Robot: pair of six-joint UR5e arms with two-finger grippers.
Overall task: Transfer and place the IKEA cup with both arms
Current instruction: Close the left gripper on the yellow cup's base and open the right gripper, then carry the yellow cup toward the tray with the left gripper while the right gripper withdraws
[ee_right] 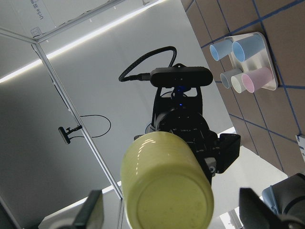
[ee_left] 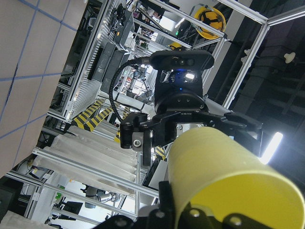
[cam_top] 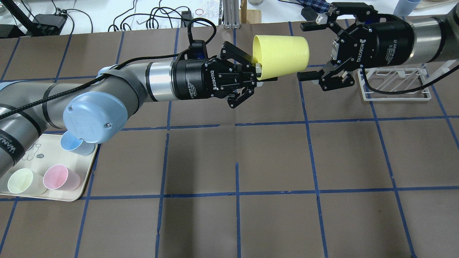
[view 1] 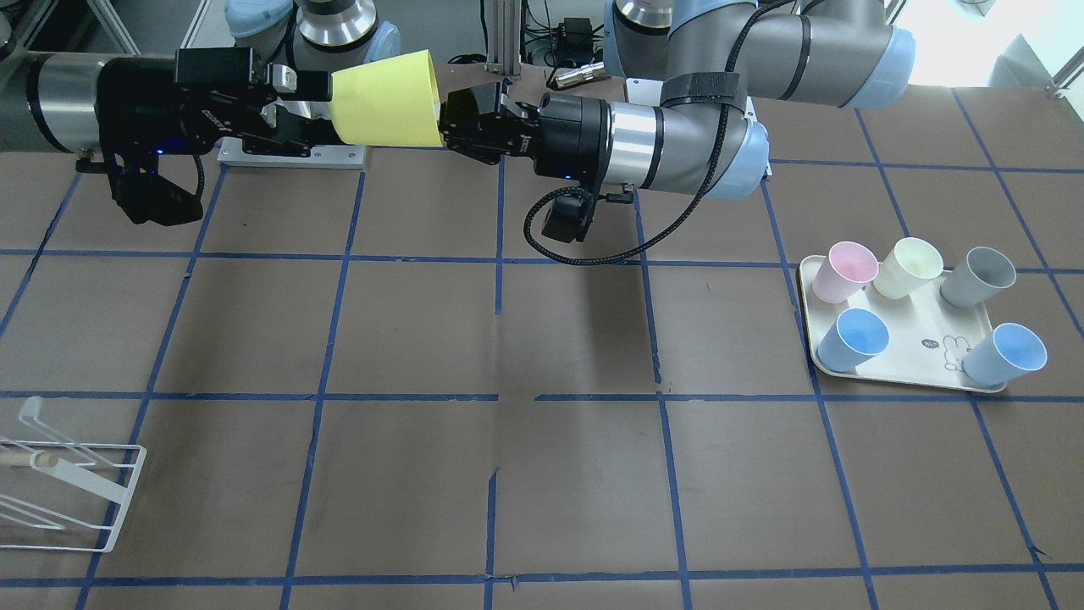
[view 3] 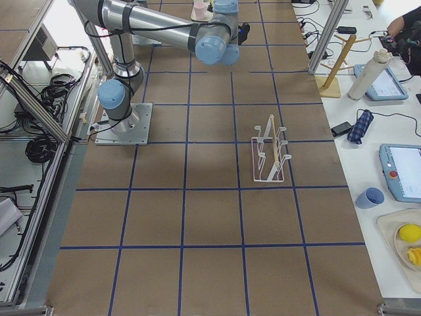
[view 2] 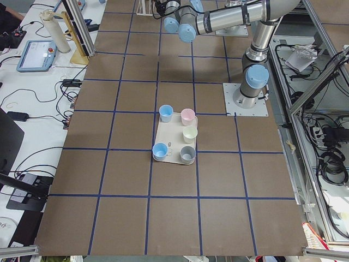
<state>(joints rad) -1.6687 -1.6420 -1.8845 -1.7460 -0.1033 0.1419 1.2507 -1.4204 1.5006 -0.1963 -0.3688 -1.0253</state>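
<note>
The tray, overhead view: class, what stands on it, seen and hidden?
On the tray: a pale yellow cup, a pink cup, part of a blue cup. The left arm and picture edge hide the rest; the front view adds a grey cup and second blue cup.

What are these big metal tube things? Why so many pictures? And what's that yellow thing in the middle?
Those are two robot arms, the left arm and the right arm, working over a brown table marked with blue tape. All six pictures show the same instant. One camera faces the robot, one looks over its shoulders, two watch from the table's ends, and one rides on each wrist. The pincher at each arm's tip is called an end effector. The left end effector is pinching the rim of the yellow cup, holding it sideways in the air. The right end effector is open, with its fingers on either side of the cup's bottom, not squeezing. On the table sit a tray with five pastel cups and a white wire rack.
</note>
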